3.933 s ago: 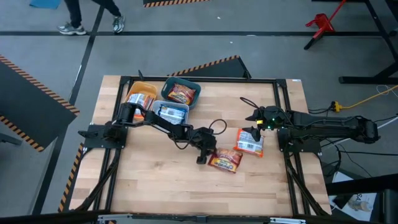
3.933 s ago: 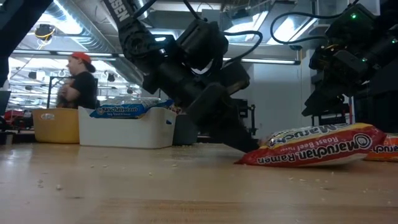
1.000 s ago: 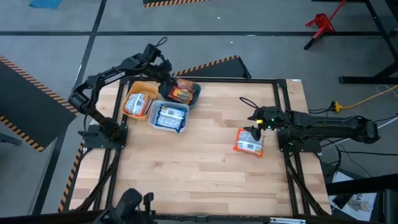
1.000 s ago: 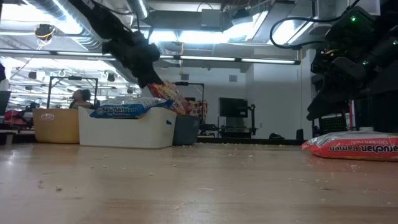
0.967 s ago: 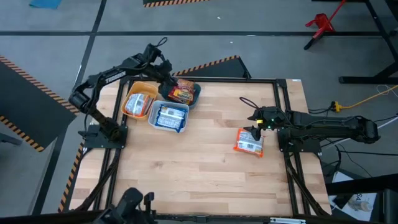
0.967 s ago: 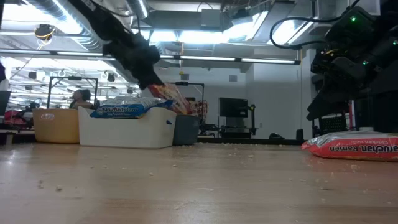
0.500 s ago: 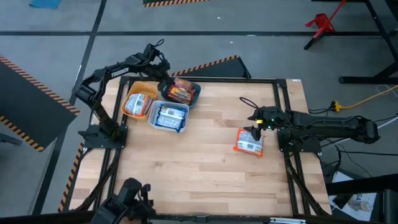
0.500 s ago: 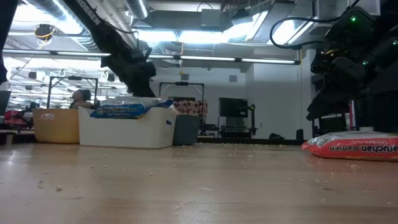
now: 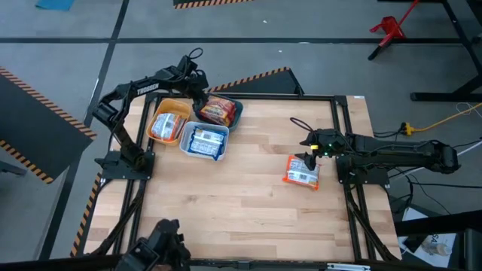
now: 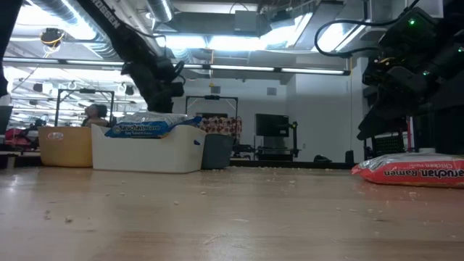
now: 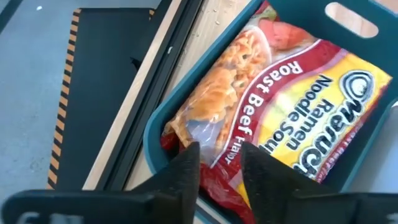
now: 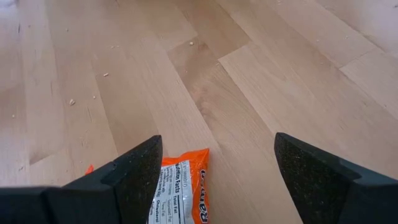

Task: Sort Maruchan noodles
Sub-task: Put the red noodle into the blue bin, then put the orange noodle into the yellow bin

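Observation:
A red-orange Roast Beef noodle packet (image 9: 218,111) lies flat in the teal bin (image 9: 239,106), filling it in the left wrist view (image 11: 292,106). My left gripper (image 9: 199,96) hovers open just above the bin's far-left rim (image 11: 155,134), with the packet's corner showing below its fingers (image 11: 219,165). An orange-silver packet (image 9: 302,172) lies flat on the table at right (image 10: 413,172). My right gripper (image 9: 309,150) hangs open just above it (image 12: 217,155). The white bin (image 9: 186,140) holds blue-white packets and the yellow bin (image 9: 156,114) an orange-silver one.
The three bins stand together at the table's far-left corner, the white bin (image 10: 145,152) nearest and the yellow one (image 10: 65,148) to its left. Crumbs dot the wood. A person shows in the room behind the bins. Bare wood spans the middle and near side of the table.
My left gripper held the red-orange packet hanging over the teal bin, then let it go. The packet dropped and now lies flat in the bin. The gripper then drew back a little toward the table's left and up. The right arm kept still.

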